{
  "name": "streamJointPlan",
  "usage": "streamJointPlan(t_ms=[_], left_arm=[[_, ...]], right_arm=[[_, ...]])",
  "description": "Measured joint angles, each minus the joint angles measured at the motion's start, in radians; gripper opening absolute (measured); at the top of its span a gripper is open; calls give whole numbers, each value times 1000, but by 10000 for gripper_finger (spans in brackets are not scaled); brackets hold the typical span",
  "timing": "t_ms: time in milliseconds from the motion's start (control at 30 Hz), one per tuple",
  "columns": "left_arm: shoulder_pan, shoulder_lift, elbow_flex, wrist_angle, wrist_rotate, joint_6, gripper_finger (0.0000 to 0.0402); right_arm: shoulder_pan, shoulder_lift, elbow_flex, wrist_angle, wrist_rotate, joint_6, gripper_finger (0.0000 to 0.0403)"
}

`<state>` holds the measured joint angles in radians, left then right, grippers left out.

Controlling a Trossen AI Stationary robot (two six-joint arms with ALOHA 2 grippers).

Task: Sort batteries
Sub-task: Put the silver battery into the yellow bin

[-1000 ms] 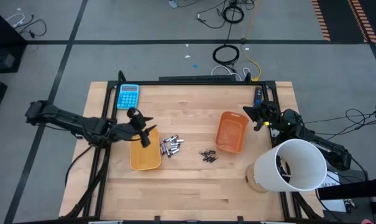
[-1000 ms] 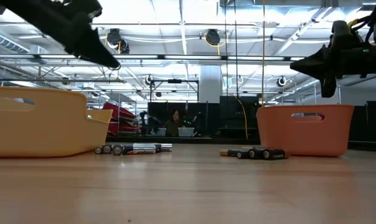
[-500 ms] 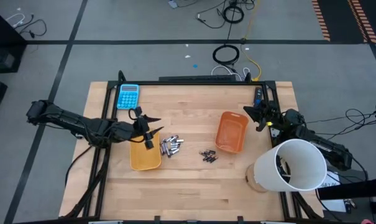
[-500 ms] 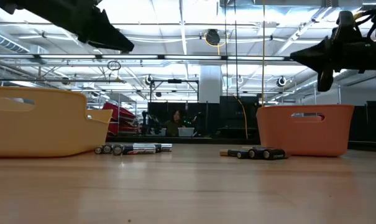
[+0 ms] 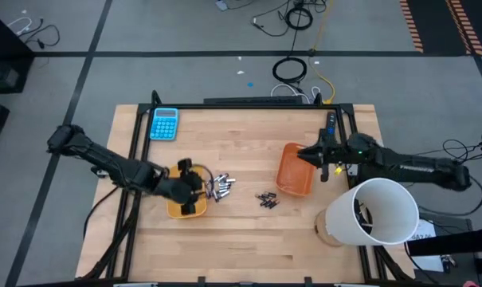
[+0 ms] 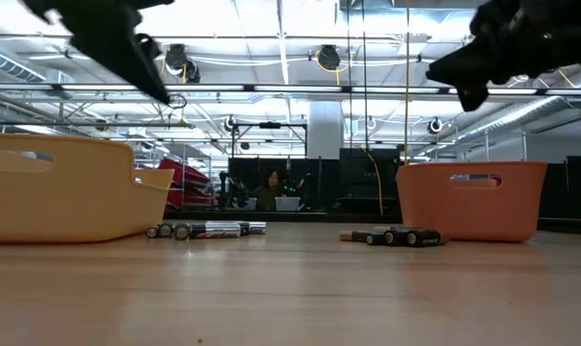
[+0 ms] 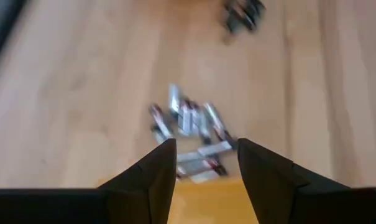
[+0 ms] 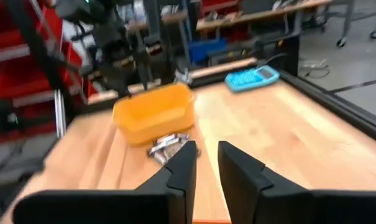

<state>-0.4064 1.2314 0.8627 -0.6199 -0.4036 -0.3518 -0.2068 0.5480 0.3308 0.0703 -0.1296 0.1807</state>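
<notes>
Both arms have swung inward since a second ago: the left gripper (image 5: 194, 185) now hangs over the yellow tray (image 5: 185, 209), its fingers (image 7: 151, 172) spread, nose toward the silvery batteries (image 5: 219, 186) at its 3 o'clock. Meanwhile the right gripper (image 5: 311, 154), fingers slightly parted, has moved over the orange tray (image 5: 295, 170). Sorting looks barely begun: the small dark batteries (image 5: 265, 199) lie on bare wood at the orange tray's 8 o'clock. Smooth metal cylinders, likely to roll; the trays are glossy plastic.
</notes>
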Motion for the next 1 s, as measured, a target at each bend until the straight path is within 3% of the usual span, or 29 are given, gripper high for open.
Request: streamJointPlan(t_ms=[233,433,567,767,1000], left_arm=[[-70,32,0,-125,-33,-270,182],[-54,64,-52,-185,101,-424,182],[-39,84,-100,-234,131,-455,182],[30,84,-176,-282,152,-445,182],[165,84,-259,-318,111,-305,182]], right_arm=[[69,271,137,76,51,-183,23],[89,462,226,84,54,-222,24],[116,562,265,78,81,-316,43],[110,638,333,74,16,-422,76],[36,730,417,7,23,-518,84]])
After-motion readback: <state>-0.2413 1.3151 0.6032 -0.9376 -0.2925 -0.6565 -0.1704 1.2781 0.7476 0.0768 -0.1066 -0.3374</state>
